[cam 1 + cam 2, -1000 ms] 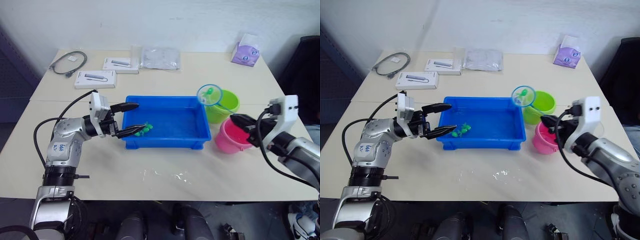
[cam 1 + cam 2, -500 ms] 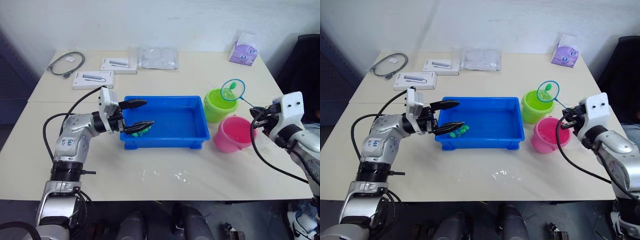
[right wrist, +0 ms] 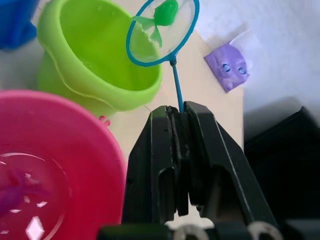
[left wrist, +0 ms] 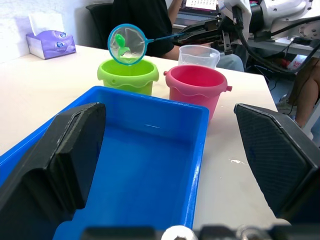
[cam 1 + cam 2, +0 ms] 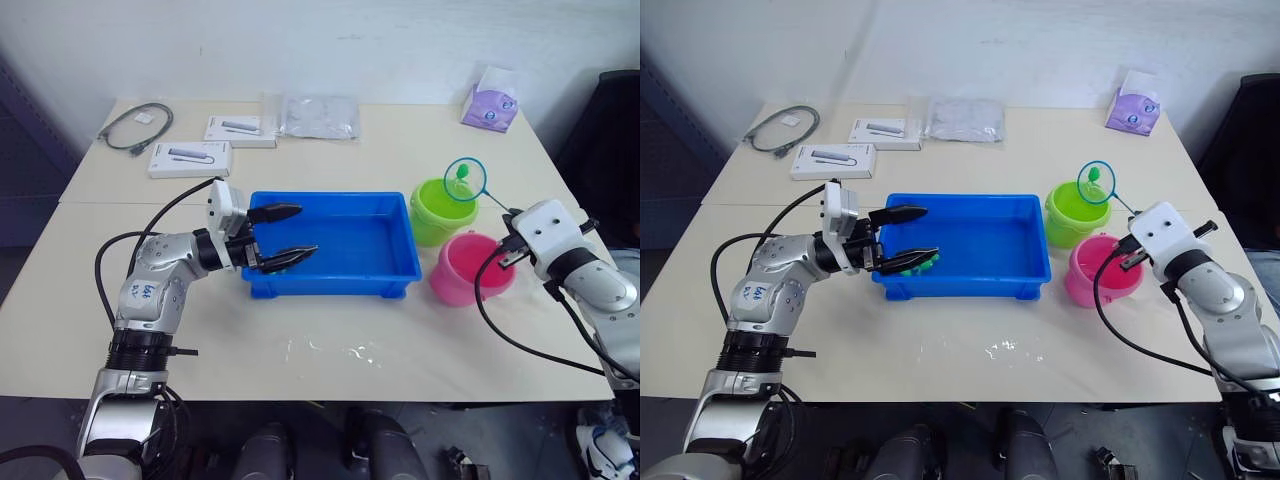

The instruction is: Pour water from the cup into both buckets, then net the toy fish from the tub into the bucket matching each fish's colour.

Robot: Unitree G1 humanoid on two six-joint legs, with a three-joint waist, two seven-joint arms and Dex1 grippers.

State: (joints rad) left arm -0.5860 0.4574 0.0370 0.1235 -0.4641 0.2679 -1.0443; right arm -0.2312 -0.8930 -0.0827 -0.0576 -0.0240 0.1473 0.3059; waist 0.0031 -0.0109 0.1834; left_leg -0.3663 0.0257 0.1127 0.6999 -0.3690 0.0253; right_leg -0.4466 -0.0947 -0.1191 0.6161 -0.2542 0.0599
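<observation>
left arm [image 5: 150, 292] | blue handwritten marks on its label | not legible

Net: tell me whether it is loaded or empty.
Loaded. A green fish sits in the net mesh, held over the green bucket by the right gripper.

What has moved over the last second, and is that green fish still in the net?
The right gripper, jaws shut on the net, swung the hoop from the tub's far right corner across to the green bucket's far right rim. A green fish remains in the mesh. The left gripper, jaws open, reached further over the tub. Tub, green bucket and pink bucket kept their places.
</observation>
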